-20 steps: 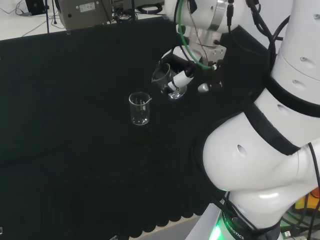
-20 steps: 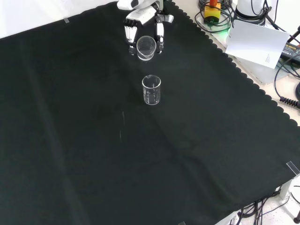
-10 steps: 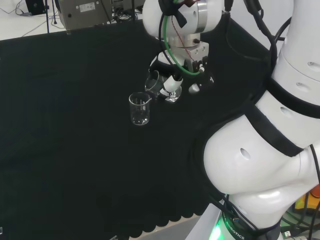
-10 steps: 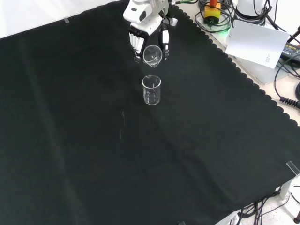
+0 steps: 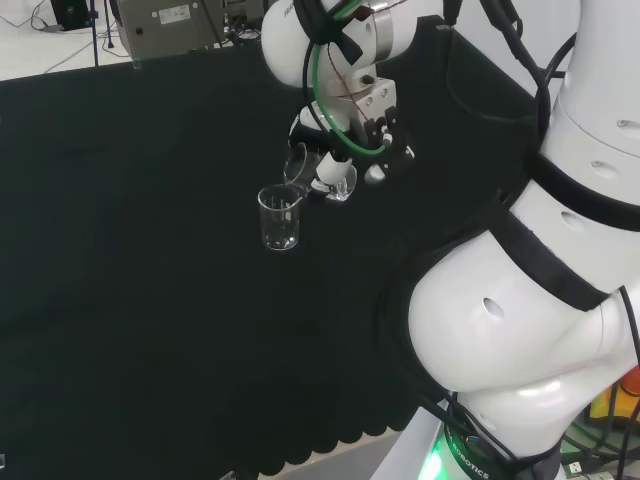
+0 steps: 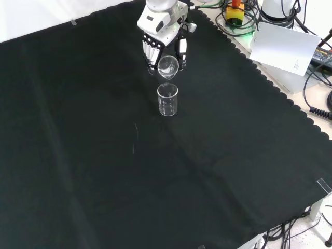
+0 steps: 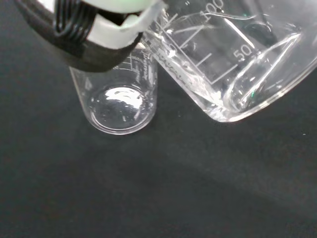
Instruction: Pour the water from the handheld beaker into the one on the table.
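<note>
Since a second ago my arm [image 5: 520, 300] has swung left in the head view and carried my hand [image 6: 165, 41] from beyond the standing beaker to just above its rim, tipping the glass further over. The black-clothed tabletop [image 6: 104, 155] lies bare across most of the front view, so nothing stands between me and the target. The grey equipment box [image 5: 170, 25] at the upper left of the head view and the cables and white card [image 6: 285, 46] at the upper right of the front view are well apart from the work. My fingers are curled round the handheld beaker [image 6: 168, 66], holding it by its wall, mouth turned down toward the front camera. In the wrist view that handheld beaker [image 7: 233, 59] is tilted steeply, with a little water pooled in its lower corner. The table beaker [image 6: 167, 99] stands upright in the upper middle of the front view, directly below the held one, apart from it, and looks empty in the wrist view. I judge both glasses light, stiff, slick and breakable; the wall grip suits pouring, but the standing beaker would topple at a nudge.
</note>
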